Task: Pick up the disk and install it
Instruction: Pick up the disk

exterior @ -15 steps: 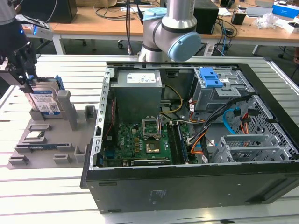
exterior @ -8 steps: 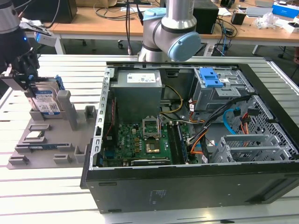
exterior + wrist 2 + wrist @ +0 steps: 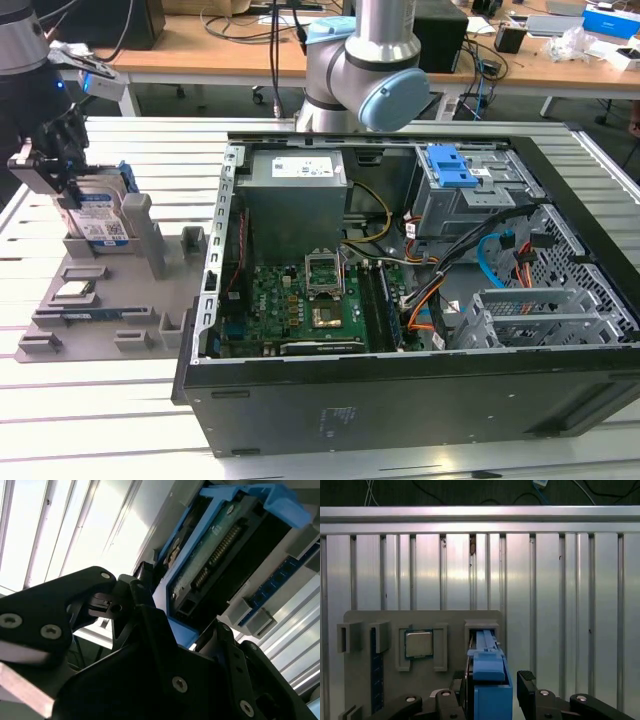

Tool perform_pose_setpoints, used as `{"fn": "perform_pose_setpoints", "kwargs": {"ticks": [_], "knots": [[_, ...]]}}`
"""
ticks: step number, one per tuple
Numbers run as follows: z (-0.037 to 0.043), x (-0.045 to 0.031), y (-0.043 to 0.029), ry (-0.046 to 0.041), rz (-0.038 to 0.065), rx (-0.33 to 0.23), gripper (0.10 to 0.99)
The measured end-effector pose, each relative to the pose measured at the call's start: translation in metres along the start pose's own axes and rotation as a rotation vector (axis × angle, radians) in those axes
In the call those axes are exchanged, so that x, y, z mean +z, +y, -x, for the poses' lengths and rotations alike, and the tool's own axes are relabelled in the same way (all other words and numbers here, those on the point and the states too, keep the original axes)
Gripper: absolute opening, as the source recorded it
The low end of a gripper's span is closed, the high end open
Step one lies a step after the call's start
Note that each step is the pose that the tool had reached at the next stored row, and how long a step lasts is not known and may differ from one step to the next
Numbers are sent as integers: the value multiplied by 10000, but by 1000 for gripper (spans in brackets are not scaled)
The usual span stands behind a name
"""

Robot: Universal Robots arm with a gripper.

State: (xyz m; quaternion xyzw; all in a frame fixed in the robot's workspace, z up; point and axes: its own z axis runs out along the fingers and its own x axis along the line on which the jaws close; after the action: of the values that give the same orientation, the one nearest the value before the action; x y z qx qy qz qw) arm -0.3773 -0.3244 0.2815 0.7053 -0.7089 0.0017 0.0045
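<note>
Your tool [image 3: 72, 188] is down over the disk [image 3: 103, 225], which stands on edge in its slot in the grey holder [image 3: 100, 300] on the bench [image 3: 90, 420] at the exterior view's left, well apart from the open computer case [image 3: 400, 390]. In the first wrist view the tool straddles the disk's blue carrier, but it is not clamped on it and merely brackets it.

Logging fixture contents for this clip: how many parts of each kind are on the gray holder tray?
Hard drive in blue carrier: 1
Processor chip: 1
Memory module: 1
Total: 3
</note>
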Motion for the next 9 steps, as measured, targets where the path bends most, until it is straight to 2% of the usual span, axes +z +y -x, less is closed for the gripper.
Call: {"fn": "perform_pose_setpoints", "kwargs": {"ticks": [7, 8, 9], "knots": [[1, 0, 0, 21, 0, 2, 541], [1, 0, 0, 21, 0, 2, 525], [1, 0, 0, 23, 0, 2, 463]]}}
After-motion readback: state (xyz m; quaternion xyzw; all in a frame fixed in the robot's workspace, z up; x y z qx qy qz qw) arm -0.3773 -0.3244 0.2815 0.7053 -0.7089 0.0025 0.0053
